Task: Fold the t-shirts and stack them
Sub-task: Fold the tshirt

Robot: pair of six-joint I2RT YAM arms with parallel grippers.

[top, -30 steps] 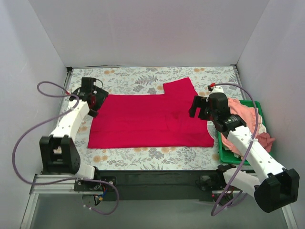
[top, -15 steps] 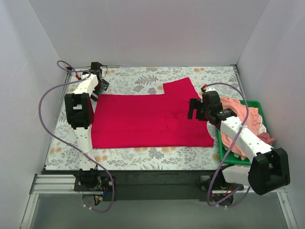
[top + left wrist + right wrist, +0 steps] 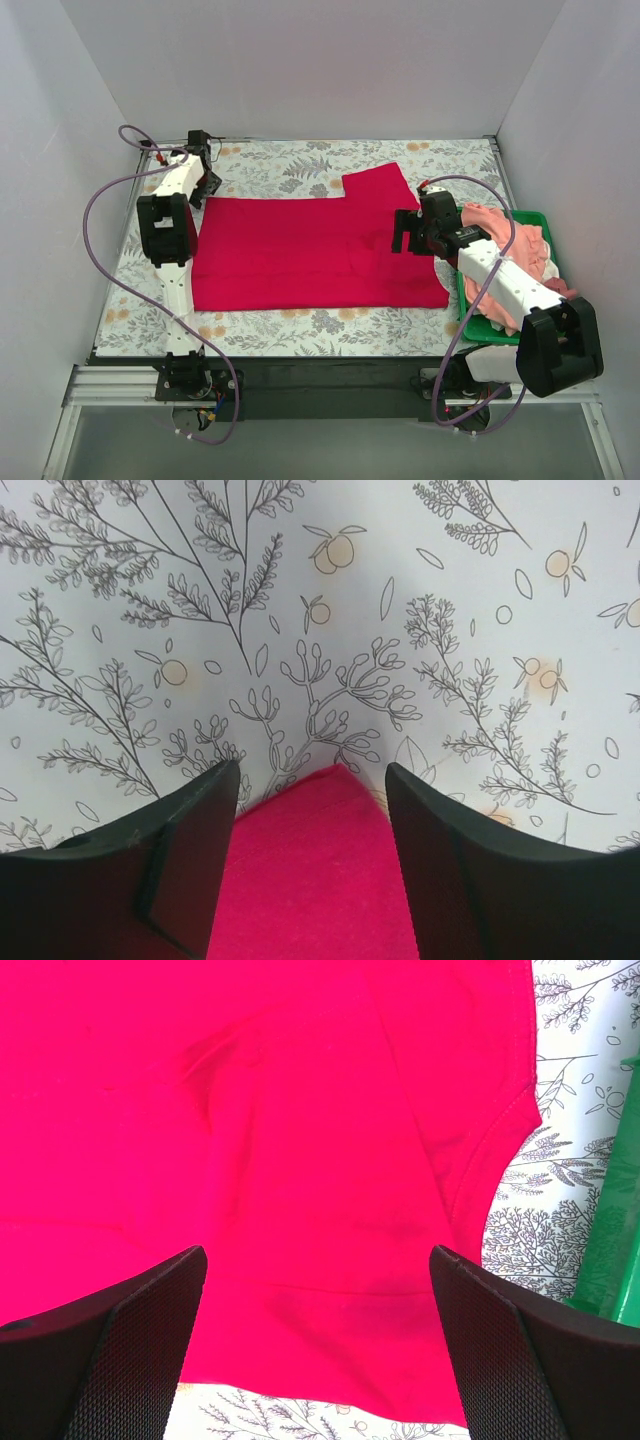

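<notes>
crimson t-shirt [image 3: 300, 255]: flat, partly folded | pink t-shirts [image 3: 492, 220]: crumpled, heaped in green bin [image 3: 467, 312], right side

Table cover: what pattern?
Cover: white with grey line-drawn branches and small orange fruits. Clearest in the left wrist view.

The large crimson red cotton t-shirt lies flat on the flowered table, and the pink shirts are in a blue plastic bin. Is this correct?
No, the plastic bin is green, not blue; the top external view shows it. The crimson red cotton t-shirt lies flat and the pink shirts are in that bin.
</notes>
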